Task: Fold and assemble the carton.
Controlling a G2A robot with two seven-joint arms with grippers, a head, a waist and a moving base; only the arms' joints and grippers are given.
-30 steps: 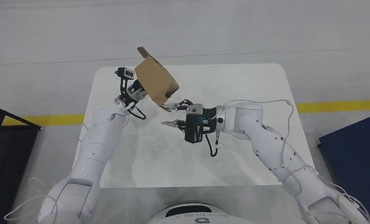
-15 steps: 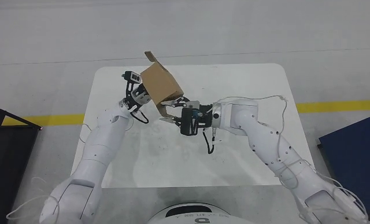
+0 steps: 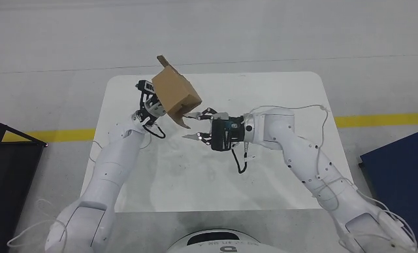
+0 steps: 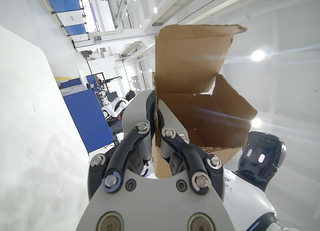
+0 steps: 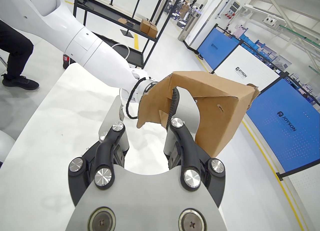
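Aloft, carton (image 3: 175,89) wall pinched in left claw (image 4: 155,111), right claw (image 3: 187,127) spread wide beside its flap.

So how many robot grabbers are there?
2. The left gripper is shut on the carton, holding it above the table; the right gripper is open beside its lower flaps.

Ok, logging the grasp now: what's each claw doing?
Left claw: closed on the carton.
Right claw: open, holding nothing, beside the carton.
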